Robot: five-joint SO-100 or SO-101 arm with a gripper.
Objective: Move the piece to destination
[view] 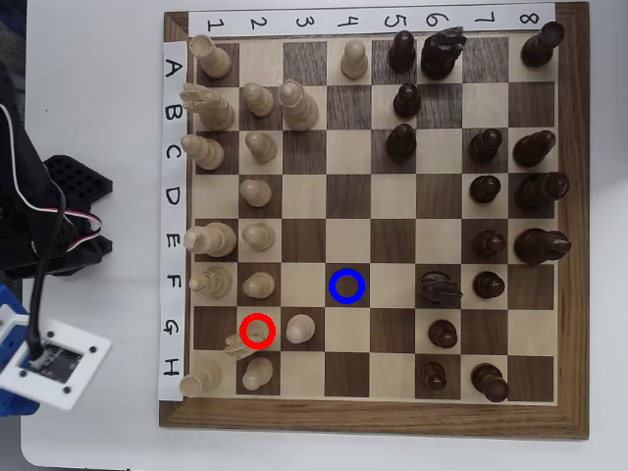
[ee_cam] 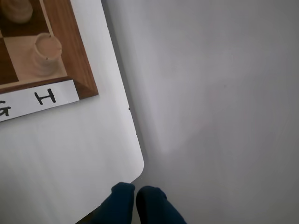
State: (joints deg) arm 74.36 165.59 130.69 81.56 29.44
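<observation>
Cream wooden piece [view: 256, 332] stands ringed red; blue-ringed walnut destination [view: 346, 286] bare.

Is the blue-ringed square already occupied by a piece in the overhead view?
No, the blue-ringed square is a bare dark square, and the piece sits inside the red ring on row G.
</observation>
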